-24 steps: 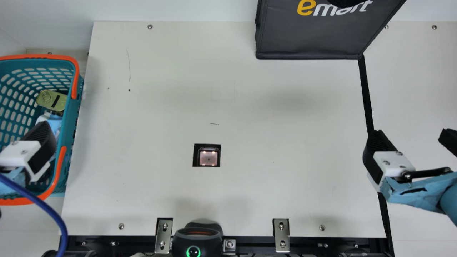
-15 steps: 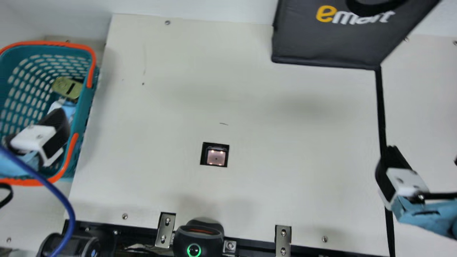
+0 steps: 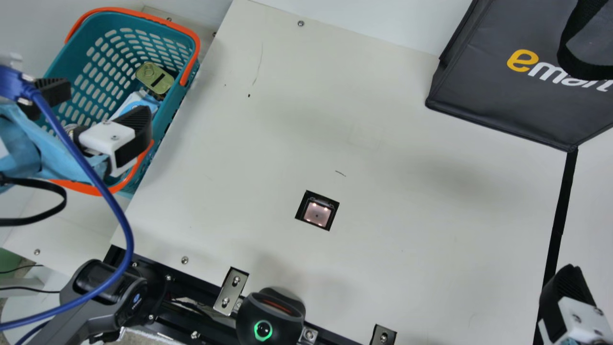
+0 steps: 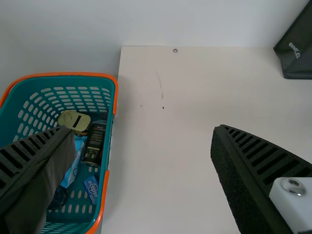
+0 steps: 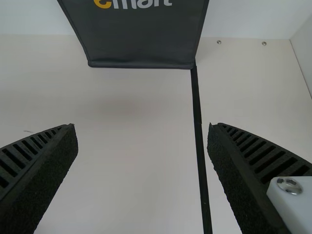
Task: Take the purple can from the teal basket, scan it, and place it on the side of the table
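Teal basket [image 3: 177,108] at main view's ten o'clock; left end effector [image 3: 104,100] nearer, empty, spread wide; dark can [image 4: 94,143], probably purple target, lies lengthwise along basket's side.

Left arm [image 3: 52,153]: pale-blue covering; dark-grey lower section [image 3: 96,299]; small blue mark [image 3: 136,298]
Cables: one thick blue cable [image 3: 122,215]; one black cable [image 3: 28,222]
Jaws: black; ribbed; tapered
Mounts [image 3: 98,136]: white, square-edged, both arms; silver round-headed screws [image 4: 293,186]

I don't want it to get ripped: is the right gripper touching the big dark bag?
Apart. The right wrist view shows it: a stretch of cream table lies between the right gripper and the dark bag.
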`<action>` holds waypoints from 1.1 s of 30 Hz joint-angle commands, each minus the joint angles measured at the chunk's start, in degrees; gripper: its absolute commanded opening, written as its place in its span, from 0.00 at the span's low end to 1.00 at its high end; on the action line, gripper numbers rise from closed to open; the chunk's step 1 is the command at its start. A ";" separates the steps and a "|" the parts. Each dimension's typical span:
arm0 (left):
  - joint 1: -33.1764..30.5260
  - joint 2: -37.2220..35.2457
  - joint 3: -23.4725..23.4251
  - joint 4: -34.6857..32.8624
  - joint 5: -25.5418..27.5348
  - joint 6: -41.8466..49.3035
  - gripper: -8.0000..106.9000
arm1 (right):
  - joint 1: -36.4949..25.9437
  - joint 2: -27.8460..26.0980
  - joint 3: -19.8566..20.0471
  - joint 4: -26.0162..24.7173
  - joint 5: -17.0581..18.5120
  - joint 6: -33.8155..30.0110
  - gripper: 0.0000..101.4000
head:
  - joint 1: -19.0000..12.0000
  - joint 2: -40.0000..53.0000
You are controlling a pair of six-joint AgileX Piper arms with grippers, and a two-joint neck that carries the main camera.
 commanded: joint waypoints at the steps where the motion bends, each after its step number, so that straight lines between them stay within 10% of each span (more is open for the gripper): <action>1: 0.00 0.00 0.00 0.00 0.00 0.00 0.85 | 0.00 0.00 0.00 0.00 0.00 0.00 0.94 | -1.66 0.23; 17: 1.74 0.37 0.22 0.62 -0.47 -1.25 0.85 | 0.00 0.00 0.00 0.00 0.06 0.00 0.94 | -1.66 0.23; 33: 18.81 2.38 2.45 3.30 -4.28 -9.42 0.85 | 0.00 0.00 0.00 0.00 -0.01 0.00 0.94 | -1.66 0.23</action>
